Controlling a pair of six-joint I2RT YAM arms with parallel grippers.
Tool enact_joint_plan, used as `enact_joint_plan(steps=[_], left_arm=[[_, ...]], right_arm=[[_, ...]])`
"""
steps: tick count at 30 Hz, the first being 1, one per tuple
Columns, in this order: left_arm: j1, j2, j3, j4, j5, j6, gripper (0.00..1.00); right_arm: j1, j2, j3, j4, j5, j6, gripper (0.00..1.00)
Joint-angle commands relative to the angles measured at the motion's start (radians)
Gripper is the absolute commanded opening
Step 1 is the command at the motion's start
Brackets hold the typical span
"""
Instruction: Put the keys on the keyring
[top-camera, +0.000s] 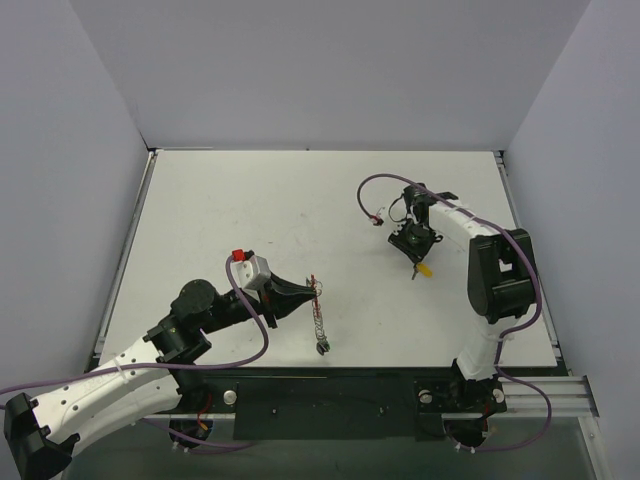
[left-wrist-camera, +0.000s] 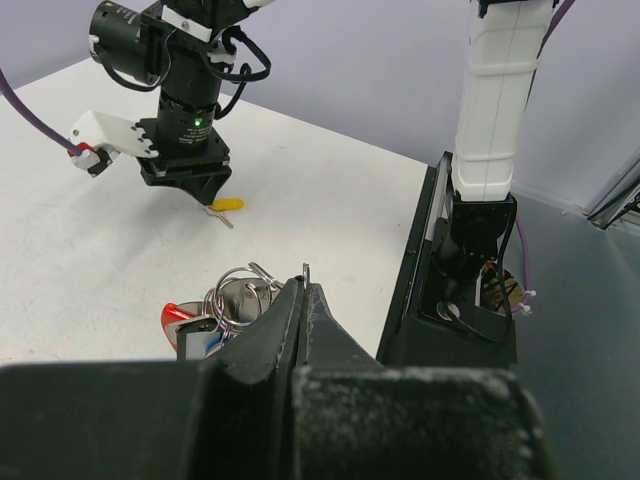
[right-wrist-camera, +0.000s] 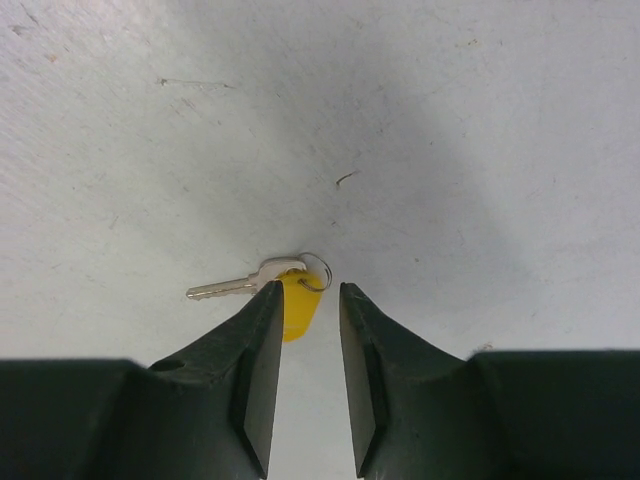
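Yellow key (right-wrist-camera: 296, 312): flat on bench (right-wrist-camera: 450, 150), between narrowly parted right claw (right-wrist-camera: 307, 290) tips. Left claw (left-wrist-camera: 304, 284): clamped on keyring (top-camera: 317, 318).

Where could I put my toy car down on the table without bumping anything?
The strip of table along the back wall is bare, and so is the far left part. It is crowded near the front: the left fingers at the keyring in the middle, the right fingers over the yellow key on the right.
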Motion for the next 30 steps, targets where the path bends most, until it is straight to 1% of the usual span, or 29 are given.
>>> enact_joint_plan(steps=[1,7,10,18,30], left_arm=[[0.002,-0.016,0.013,0.055,-0.004,-0.008,0.0],[0.003,-0.01,0.013,0.058,-0.004,-0.008,0.0],[0.003,0.001,0.021,0.06,0.0,-0.008,0.0],[0.003,0.01,0.029,0.061,0.001,-0.005,0.0],[0.002,0.01,0.025,0.063,0.003,-0.005,0.0]], right_arm=[[-0.035,0.01,0.052,-0.063,-0.057,0.074,0.27],[-0.124,0.012,0.116,-0.106,-0.204,0.209,0.31],[-0.159,0.044,0.153,-0.154,-0.29,0.255,0.32],[-0.219,0.138,0.23,-0.244,-0.396,0.329,0.33],[-0.234,0.193,0.248,-0.275,-0.389,0.335,0.32]])
